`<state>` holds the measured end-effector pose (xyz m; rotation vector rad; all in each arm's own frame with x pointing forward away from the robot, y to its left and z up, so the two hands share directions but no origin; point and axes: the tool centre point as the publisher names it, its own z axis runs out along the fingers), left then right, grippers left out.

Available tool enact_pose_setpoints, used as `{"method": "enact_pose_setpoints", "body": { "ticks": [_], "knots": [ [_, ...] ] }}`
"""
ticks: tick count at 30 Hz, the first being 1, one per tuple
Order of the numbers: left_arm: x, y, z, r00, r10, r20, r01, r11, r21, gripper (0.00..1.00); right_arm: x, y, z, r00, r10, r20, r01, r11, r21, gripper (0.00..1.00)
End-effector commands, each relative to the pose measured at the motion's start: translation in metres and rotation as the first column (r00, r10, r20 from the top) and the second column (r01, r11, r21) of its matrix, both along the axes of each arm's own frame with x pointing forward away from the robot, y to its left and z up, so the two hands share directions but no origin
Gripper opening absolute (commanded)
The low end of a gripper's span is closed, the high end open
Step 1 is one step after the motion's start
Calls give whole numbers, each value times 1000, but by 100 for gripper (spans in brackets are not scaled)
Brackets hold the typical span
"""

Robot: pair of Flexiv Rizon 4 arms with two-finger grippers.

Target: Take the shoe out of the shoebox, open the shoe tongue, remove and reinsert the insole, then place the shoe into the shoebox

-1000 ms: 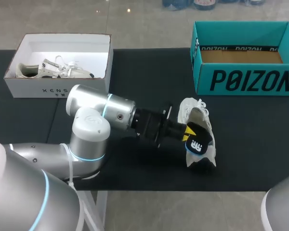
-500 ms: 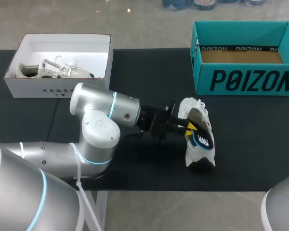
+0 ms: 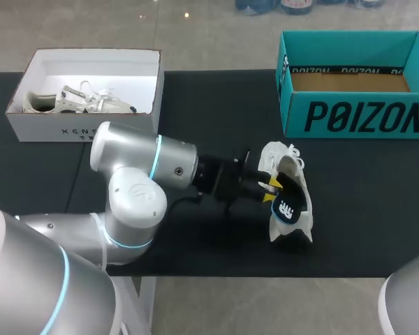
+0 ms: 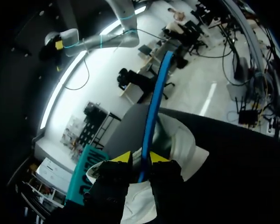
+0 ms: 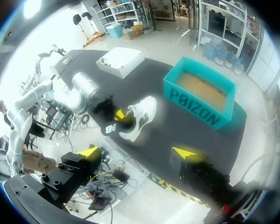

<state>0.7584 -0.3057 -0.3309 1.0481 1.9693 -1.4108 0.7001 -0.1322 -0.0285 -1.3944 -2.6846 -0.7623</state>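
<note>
White sneaker (image 3: 294, 232) lies on the black table (image 3: 363, 202) near the teal shoebox (image 3: 363, 115), whose brown floor shows.
Left gripper (image 3: 271, 190) pinches the black insole (image 3: 288, 204) at the sneaker's opening; right gripper (image 5: 137, 152) hangs high, fingers spread; a white shoebox (image 3: 84, 130) holds another pale sneaker (image 3: 77, 102).

A black table (image 3: 216, 105) carries three things. A white shoebox (image 3: 84, 127) stands open at the far left and a teal shoebox (image 3: 356, 117) stands open at the far right, well apart. A white shoe (image 3: 290, 229) lies nearer, right of the middle, apart from both boxes
</note>
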Motion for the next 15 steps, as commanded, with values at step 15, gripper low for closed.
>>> {"method": "enact_pose_setpoints", "body": {
  "ticks": [15],
  "knots": [
    [-7,-20,0,997,-77,-16,77,997,-6,15,3,0,1,1000,2,-7,-2,1000,-2,100]
  ]
}}
